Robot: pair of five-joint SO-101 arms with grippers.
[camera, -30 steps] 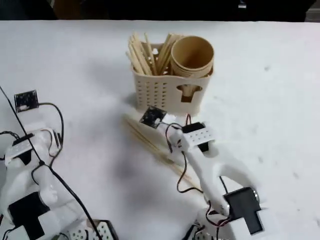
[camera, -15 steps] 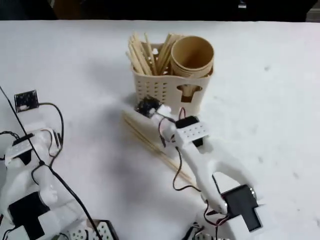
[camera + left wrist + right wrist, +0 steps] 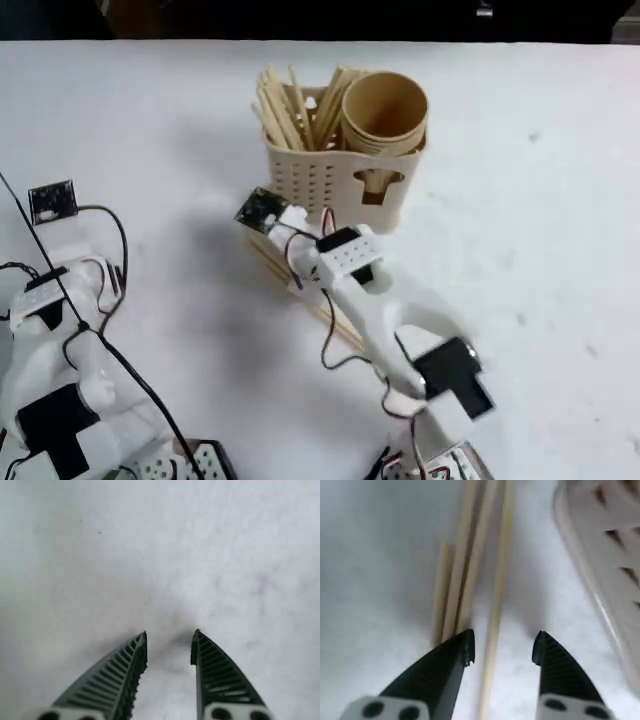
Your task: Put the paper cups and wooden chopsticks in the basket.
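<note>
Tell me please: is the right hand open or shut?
Open: the right hand has its tips apart, and one loose chopstick lies on the table between them.

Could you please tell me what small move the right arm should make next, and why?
Probably shift the open right jaws slightly away from the basket: just one chopstick lies between them, while the other chopsticks run past one jaw's tip, outside the gap.

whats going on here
The right gripper, open, hangs over a few loose wooden chopsticks on the table beside the basket, one lined up between its jaws. The basket already holds paper cups and a bunch of chopsticks. The left gripper is open over the table, holding nothing.
</note>
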